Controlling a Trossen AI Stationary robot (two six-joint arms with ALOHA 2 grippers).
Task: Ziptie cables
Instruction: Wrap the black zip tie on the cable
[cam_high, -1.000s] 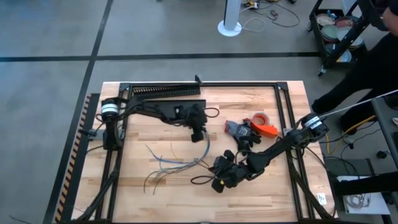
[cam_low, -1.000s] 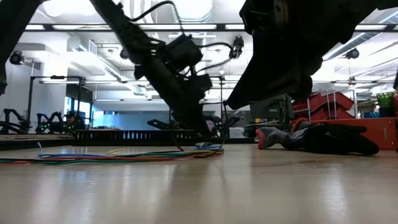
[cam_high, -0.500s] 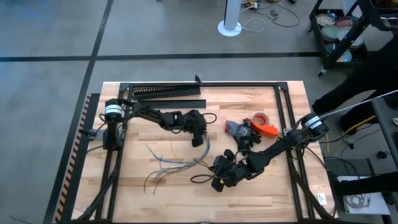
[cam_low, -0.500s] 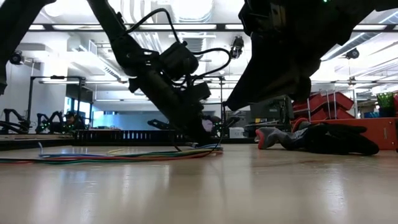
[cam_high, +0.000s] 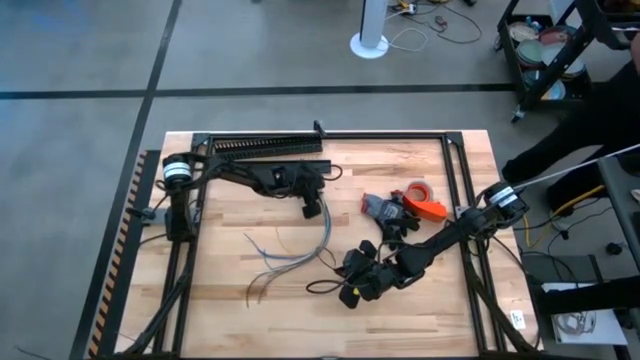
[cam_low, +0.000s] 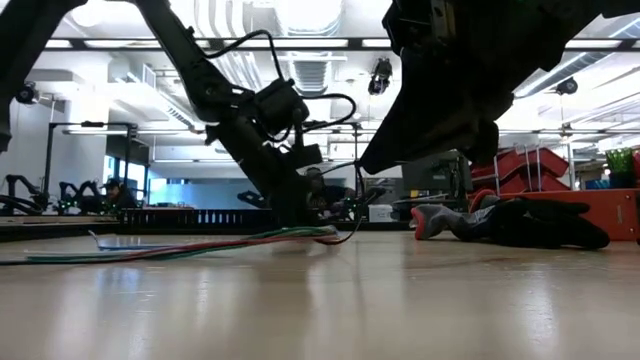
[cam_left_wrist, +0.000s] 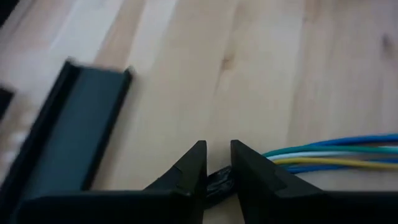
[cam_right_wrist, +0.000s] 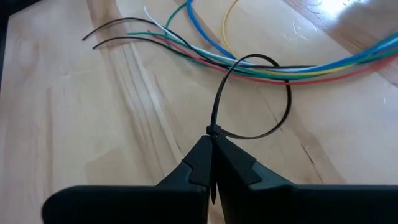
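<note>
The cables are a bundle of thin coloured wires lying on the wooden table, also seen in the right wrist view as cables. My left gripper is shut on their right end, just near of the black duct cover. A thin black ziptie is bent into a loop, and its far side crosses the wires; whether they pass through it I cannot tell. My right gripper is shut on the ziptie near the table's middle. My left gripper pinches the cables' dark end between its two fingers, and the wires run away from it sideways. That end is raised a little off the table, while the rest of the bundle lies on the wood. My right gripper pinches the ziptie where the loop closes between its two shut fingers. The loop is held up above the table in front of the fingertips, its far side over the wires.
A long black comb-toothed duct lies along the far edge. An orange tape roll, a grey and black glove and an orange tool sit right of centre. Black frame rails border the table. A person stands at the right.
My left gripper has dipped to the cables' right end, then gone toward the table's far edge and slightly up. That end has followed it. The bundle has swung and slid toward the far edge, its loose left ends trailing on the table.
</note>
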